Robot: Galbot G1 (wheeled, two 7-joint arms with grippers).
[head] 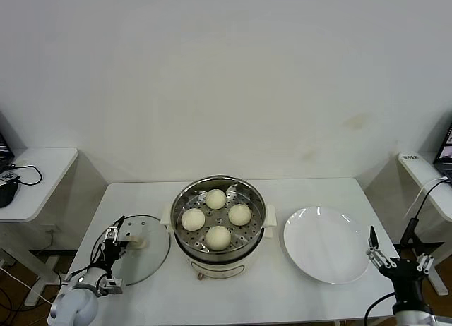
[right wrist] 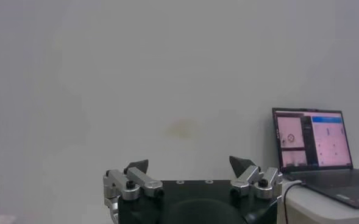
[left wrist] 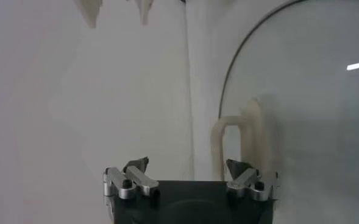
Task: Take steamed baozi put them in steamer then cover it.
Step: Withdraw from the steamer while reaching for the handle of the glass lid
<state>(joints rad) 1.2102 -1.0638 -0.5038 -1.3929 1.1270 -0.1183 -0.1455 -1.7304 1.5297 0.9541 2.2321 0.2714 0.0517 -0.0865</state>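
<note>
Lid [head: 141, 248] lies flat on the surface just left of the steamer [head: 219, 224], glass so slick and breakable, best grabbed by its middle handle [head: 135, 241], left gripper [head: 116, 236] spread wide right beside it.

You have a white table [head: 332, 192] carrying three things in a row across its middle. At the centre stands the steamer [head: 219, 227], its steel pot on a cream-white base, open on top. To its left, the cover [head: 145, 252] lies flat on the tabletop, just beside the steamer's side handle, with its cream-white bar handle [left wrist: 228, 146] facing up. To the steamer's right, near it but apart, you have a white plate [head: 326, 243] lying flat, reaching close to the table's right edge. The far strip of tabletop runs along the wall.
</note>
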